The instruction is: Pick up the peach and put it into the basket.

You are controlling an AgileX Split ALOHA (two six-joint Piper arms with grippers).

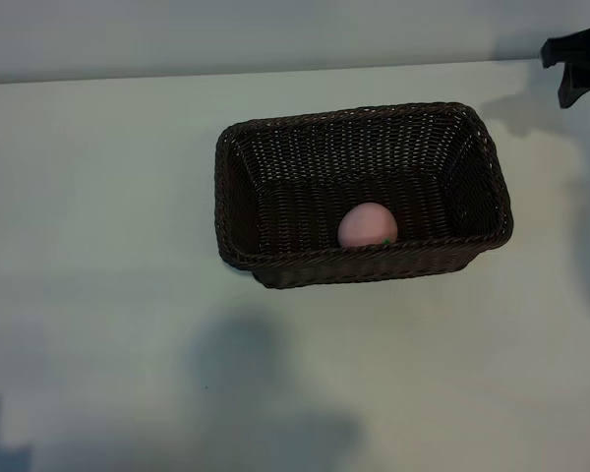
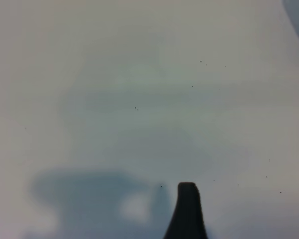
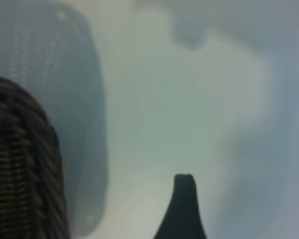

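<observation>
Peach [image 1: 367, 225] already sitting in basket [image 1: 472, 251], near front wall. Right gripper [image 1: 574, 65] empty, spread open, off to the side. Job looks done; just retreat clear of rim.

Dark claw fingertip [image 2: 187, 209] over bare table [image 2: 139, 99]

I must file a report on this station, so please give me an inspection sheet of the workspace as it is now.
Surface: pale table, bare apart from shadows.
Job's things: peach lies inside the basket, against its near wall.
Clutter: nothing seen.
Grippers: right gripper open, at the table's far right corner, clear of the basket; left gripper open over bare table, holding nothing.
Cables: nothing seen.
Surroundings: plain wall behind the table.
</observation>
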